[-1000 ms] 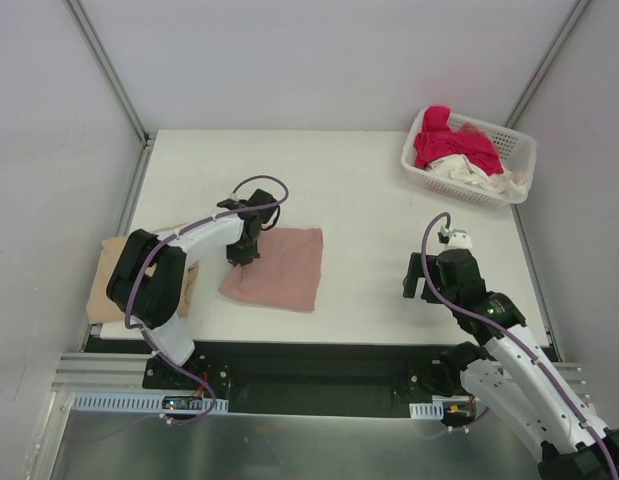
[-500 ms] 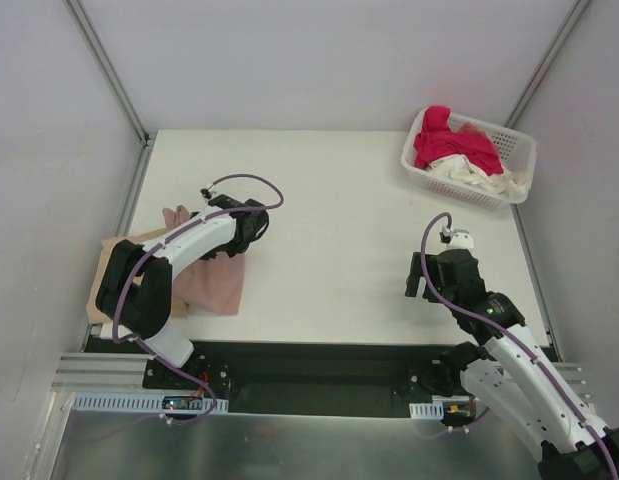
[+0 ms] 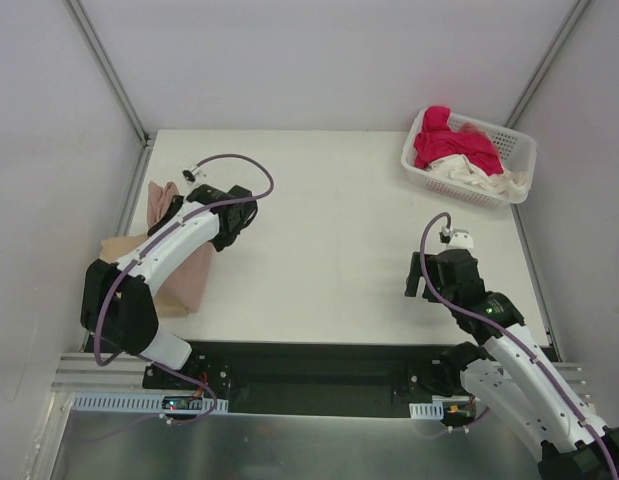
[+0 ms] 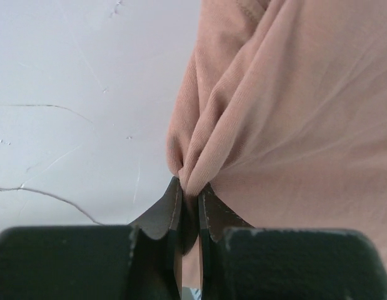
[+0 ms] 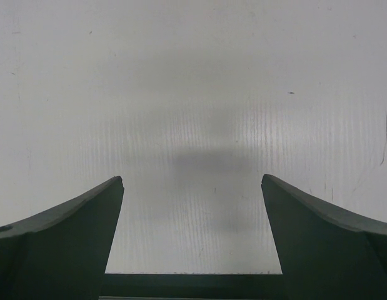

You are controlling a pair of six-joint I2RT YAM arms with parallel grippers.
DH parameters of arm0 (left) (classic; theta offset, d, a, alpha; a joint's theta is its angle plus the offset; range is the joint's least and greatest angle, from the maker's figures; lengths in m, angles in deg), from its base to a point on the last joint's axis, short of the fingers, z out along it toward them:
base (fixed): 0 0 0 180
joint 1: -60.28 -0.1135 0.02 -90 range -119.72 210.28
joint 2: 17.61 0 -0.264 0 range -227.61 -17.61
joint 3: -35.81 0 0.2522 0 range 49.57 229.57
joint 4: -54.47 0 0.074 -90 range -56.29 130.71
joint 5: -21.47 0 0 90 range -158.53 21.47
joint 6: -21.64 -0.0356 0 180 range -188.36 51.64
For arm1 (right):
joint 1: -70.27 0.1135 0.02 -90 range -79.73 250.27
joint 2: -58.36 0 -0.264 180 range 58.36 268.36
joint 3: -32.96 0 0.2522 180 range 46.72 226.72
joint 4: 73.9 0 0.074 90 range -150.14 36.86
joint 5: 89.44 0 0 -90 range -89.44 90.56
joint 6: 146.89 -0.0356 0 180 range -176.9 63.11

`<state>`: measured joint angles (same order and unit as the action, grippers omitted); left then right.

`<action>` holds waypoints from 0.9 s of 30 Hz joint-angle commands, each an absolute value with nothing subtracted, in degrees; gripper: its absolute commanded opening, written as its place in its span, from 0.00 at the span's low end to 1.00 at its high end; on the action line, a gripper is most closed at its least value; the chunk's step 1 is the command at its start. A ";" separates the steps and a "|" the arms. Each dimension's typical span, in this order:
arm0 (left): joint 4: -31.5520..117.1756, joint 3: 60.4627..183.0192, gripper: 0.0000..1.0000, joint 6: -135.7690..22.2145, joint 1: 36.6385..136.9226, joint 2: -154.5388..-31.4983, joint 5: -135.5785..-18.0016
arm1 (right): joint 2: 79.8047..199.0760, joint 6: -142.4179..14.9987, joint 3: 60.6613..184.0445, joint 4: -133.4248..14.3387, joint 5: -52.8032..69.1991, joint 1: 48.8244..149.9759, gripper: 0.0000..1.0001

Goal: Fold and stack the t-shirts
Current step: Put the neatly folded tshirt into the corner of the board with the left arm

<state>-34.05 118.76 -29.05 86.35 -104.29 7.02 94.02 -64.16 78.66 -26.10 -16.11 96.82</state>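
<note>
L tool (image 4: 190, 189) pinching bunched fine-knit pink t-shirt (image 4: 293, 125); R tool (image 5: 193, 187) spread wide, empty, over matte table (image 5: 193, 75).

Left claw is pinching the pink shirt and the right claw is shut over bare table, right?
Not quite. The right claw is open, spread wide over the bare table, as the right wrist view shows. The left claw is indeed pinching the pink shirt.

A white, faintly scratched tabletop (image 3: 349, 200) sits between plain pale grey walls (image 3: 319, 60). 2 metal struts (image 3: 107, 70) slant up from its far corners. Light is soft and even. Brushed metal sheeting (image 3: 309, 450) lies below the near edge.
</note>
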 commanded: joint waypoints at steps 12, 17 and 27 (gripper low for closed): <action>-5.72 107.07 0.00 -62.45 76.20 -82.66 -4.43 | 93.60 -64.10 78.45 -27.00 -18.78 96.90 0.97; 10.28 99.41 0.00 -74.76 73.56 -81.94 -9.20 | 93.69 -64.10 78.45 -27.00 -18.60 96.82 0.97; 15.66 105.90 0.00 -75.12 60.64 -95.30 -9.20 | 93.25 -64.10 78.27 -26.83 -18.69 96.82 0.97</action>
<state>11.08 101.54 -73.35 64.51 -93.95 -10.01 93.78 -64.16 78.51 -26.10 -17.51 96.82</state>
